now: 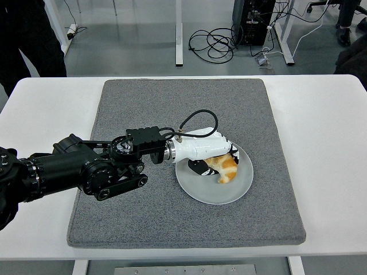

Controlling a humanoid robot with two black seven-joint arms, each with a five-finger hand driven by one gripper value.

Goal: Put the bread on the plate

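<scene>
— Reaching in from the left edge, that black arm is yours?

— Mine. It lies low across the grey mat (pixel 143 223), which covers the middle of the white table (pixel 40 109). At its end, my left hand (pixel 211 156) in its white shell sits over the left part of the plate (pixel 243 183).

— What has the hand got?

— The bread (pixel 225 168), a golden-orange piece with a paler patch. My fingers are curled around its upper end, so I have hold of it from above and from the left.

— And where is the bread itself?

— Over the middle of the plate, its lower tip pointing down toward the plate's surface. Whether the tip is touching I cannot tell; it looks very near or just resting.

— The plate?

— Pale grey, round, lying on the right half of the mat, well inside its edges.

— Anything past it to the right?

— Bare mat, then bare white tabletop. Beyond the table's far edge, black cables (pixel 209 43) lie coiled on the floor, and a person in dark clothes (pixel 28 34) stands at the top left.
</scene>
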